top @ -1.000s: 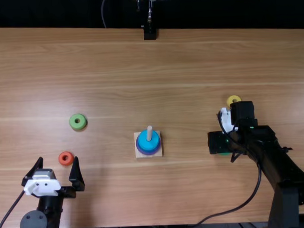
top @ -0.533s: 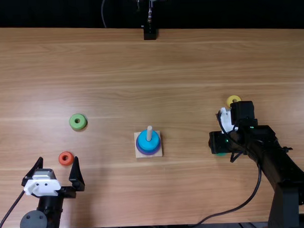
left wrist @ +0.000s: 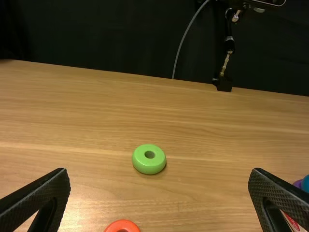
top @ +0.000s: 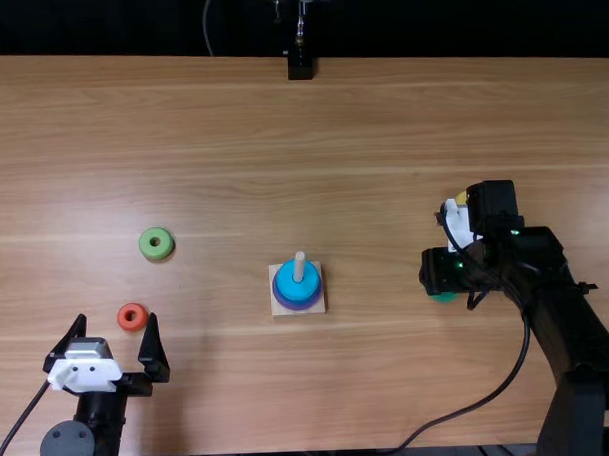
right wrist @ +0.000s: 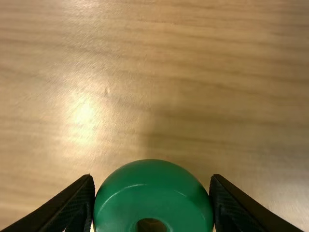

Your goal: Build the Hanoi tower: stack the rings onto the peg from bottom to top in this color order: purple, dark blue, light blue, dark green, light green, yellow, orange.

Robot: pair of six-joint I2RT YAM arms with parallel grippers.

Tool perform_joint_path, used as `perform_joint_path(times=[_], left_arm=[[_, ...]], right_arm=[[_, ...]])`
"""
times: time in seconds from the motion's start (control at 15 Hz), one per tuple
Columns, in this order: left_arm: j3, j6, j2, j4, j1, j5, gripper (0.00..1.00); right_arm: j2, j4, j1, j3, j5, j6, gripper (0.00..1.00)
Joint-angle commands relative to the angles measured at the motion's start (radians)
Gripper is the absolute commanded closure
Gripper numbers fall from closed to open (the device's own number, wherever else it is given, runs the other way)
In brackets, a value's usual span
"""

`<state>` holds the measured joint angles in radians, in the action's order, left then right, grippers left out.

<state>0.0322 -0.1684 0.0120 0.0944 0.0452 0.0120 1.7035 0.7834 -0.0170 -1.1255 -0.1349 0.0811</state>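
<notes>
Right gripper (top: 441, 271) clamped on dark green ring (right wrist: 154, 193); left gripper (top: 116, 319) held, fingers apart. Between them, square base (top: 278, 309) placed, purple ring (top: 298, 306) threaded under blue ring (top: 299, 290). Light green ring (top: 157, 255), part-hidden yellow ring (top: 462, 197), orange ring (top: 124, 310) left unthreaded.

Left of the peg (top: 300, 266), the left gripper (top: 117, 320) is widely opened; right of it, the right gripper (top: 443, 271) is pointed downward, partly closed.

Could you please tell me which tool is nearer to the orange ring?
Left: the left tool is open close by the orange ring; the right tool is far to that ring's right, gripping the dark green ring.
</notes>
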Motion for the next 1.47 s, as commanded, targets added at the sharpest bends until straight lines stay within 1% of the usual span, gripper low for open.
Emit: perform_joint_path(times=[0.0, 0.07, 0.4, 0.67, 0.87, 1.0, 1.2, 1.4], left_arm=[[-0.032, 0.008, -0.012, 0.001, -0.007, 0.016, 0.00], [-0.032, 0.008, -0.012, 0.001, -0.007, 0.016, 0.00], [-0.032, 0.008, -0.012, 0.001, -0.007, 0.016, 0.00], [-0.032, 0.008, -0.012, 0.001, -0.007, 0.016, 0.00], [-0.032, 0.008, -0.012, 0.001, -0.007, 0.016, 0.00], [-0.032, 0.008, -0.012, 0.001, -0.007, 0.016, 0.00], [-0.032, 0.008, -0.012, 0.001, -0.007, 0.016, 0.00], [-0.032, 0.008, -0.012, 0.001, -0.007, 0.016, 0.00]], right_arm=[[0.012, 0.050, -0.008, -0.089, -0.016, 0.005, 1.00], [0.012, 0.098, -0.026, -0.140, -0.016, 0.005, 1.00], [0.013, 0.265, -0.176, -0.385, -0.016, 0.007, 1.00], [0.019, 0.376, -0.317, -0.554, -0.018, 0.000, 1.00], [0.056, 0.388, -0.431, -0.671, -0.018, -0.004, 1.00], [0.085, 0.390, -0.483, -0.740, -0.018, -0.009, 1.00], [0.123, 0.433, -0.538, -0.790, -0.018, -0.011, 1.00], [0.131, 0.433, -0.583, -0.793, -0.018, -0.013, 1.00]])
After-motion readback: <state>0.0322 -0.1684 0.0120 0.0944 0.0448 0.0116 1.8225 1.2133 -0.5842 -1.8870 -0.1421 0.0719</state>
